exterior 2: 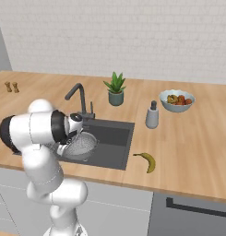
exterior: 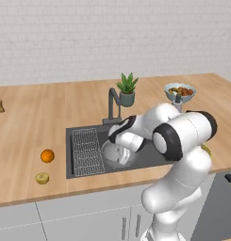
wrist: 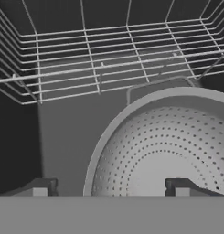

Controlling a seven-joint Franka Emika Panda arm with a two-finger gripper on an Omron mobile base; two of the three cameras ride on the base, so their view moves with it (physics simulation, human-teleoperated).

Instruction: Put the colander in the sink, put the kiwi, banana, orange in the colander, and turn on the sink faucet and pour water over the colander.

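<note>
The silver perforated colander (exterior: 118,154) (exterior 2: 82,145) (wrist: 168,151) rests in the dark grey sink (exterior: 152,159) (exterior 2: 115,138), beside the wire grid rack (exterior: 87,150) (wrist: 99,59). My gripper (wrist: 111,189) hangs low over the colander's rim, open, its fingertips (wrist: 39,188) spread wide on either side of the rim without touching it. On the counter left of the sink lie the orange (exterior: 47,156) and the kiwi (exterior: 42,178). To the right of the sink lies the banana (exterior 2: 148,161). Behind the basin stands the sink faucet (exterior: 113,101) (exterior 2: 80,96), with no water running.
A potted plant (exterior: 127,89) (exterior 2: 115,90) stands behind the sink. At the back right a bowl of fruit (exterior: 180,92) (exterior 2: 177,100) and a soap dispenser (exterior 2: 152,115) occupy the counter. Small shakers (exterior 2: 11,86) sit at the far left.
</note>
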